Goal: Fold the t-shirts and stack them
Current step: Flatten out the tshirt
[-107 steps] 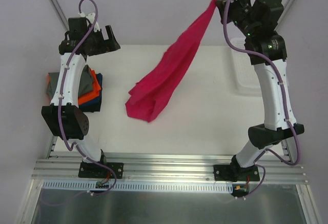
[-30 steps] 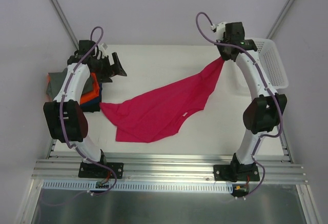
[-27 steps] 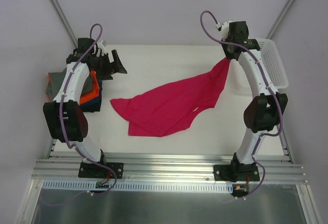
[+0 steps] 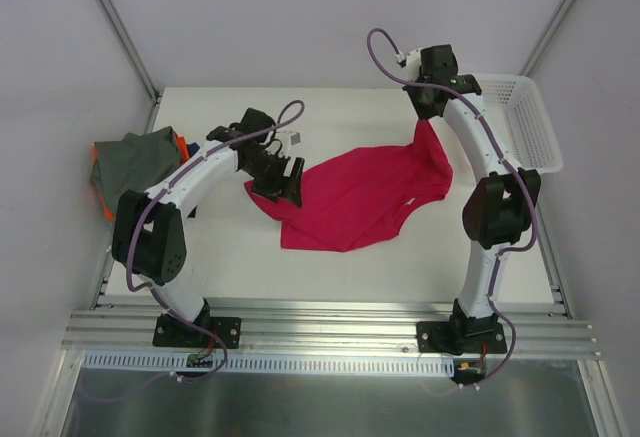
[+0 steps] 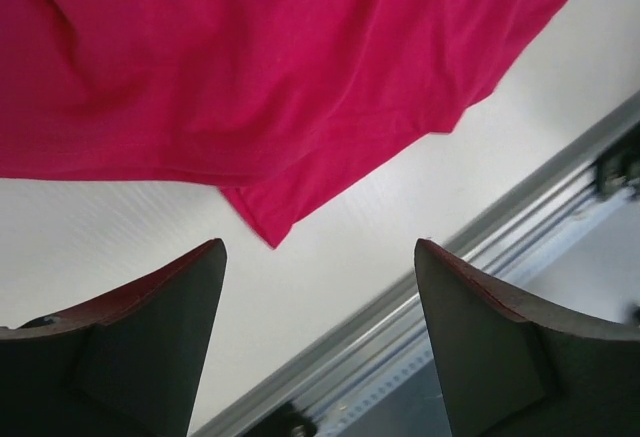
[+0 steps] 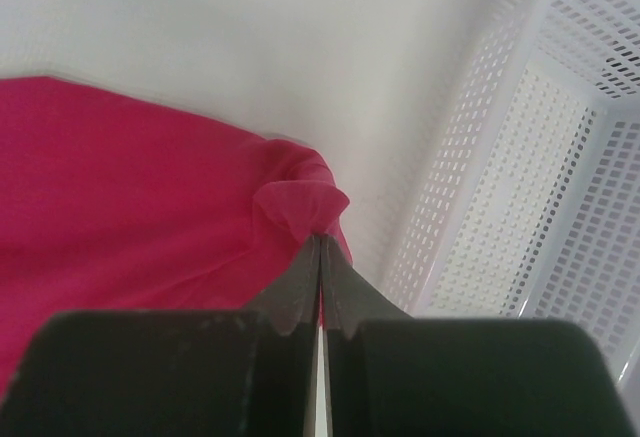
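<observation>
A magenta-pink t-shirt (image 4: 360, 192) lies crumpled on the white table (image 4: 400, 267). My right gripper (image 4: 424, 117) is shut on a bunched edge of it at its far right corner; the pinched cloth (image 6: 300, 197) shows in the right wrist view. My left gripper (image 4: 285, 179) is open and hovers over the shirt's left edge. In the left wrist view the pink cloth (image 5: 270, 67) lies beyond the open fingers (image 5: 170, 327), which hold nothing. A pile of other shirts, grey (image 4: 135, 157) on top with orange (image 4: 181, 144) under it, sits at the table's left edge.
A white mesh basket (image 4: 525, 122) stands at the right edge of the table, close to my right gripper; it also shows in the right wrist view (image 6: 560, 157). A metal rail (image 4: 330, 322) runs along the near edge.
The pink shirt has been lowered onto the table. My left arm has swung from beside the pile over to the shirt's left edge. My right gripper has come down, still holding the cloth.
</observation>
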`<state>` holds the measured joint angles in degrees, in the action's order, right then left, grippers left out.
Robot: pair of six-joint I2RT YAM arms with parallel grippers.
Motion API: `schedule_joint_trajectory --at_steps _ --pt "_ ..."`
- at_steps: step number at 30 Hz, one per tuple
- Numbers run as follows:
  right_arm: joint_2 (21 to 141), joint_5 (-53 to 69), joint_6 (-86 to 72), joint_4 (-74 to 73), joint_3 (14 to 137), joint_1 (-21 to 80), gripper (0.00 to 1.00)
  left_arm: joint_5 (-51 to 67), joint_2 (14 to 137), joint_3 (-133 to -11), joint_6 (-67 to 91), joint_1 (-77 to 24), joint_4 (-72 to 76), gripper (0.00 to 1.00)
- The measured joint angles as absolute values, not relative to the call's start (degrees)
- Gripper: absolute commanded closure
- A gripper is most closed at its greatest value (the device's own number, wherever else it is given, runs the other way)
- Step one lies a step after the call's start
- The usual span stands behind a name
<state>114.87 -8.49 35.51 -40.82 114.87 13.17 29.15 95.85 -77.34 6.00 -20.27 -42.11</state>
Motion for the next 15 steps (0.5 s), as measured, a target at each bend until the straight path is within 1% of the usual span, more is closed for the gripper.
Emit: schedule_joint_trajectory --at_steps 5,8,15 --pt "114.93 -8.21 35.18 -40.77 115.07 13.17 1.0 16.47 96.4 -77.3 -2.96 -25.3 -42.81 0.25" --pt "114.93 -8.16 35.18 -40.8 115.46 13.15 1.0 8.6 96.97 -77.25 -8.05 -27.88 -42.22 0.24" --pt "114.93 -7.44 35.16 -40.56 117.64 12.8 1.0 -4.73 100.4 -77.54 -18.46 -34.63 -39.92 0.23"
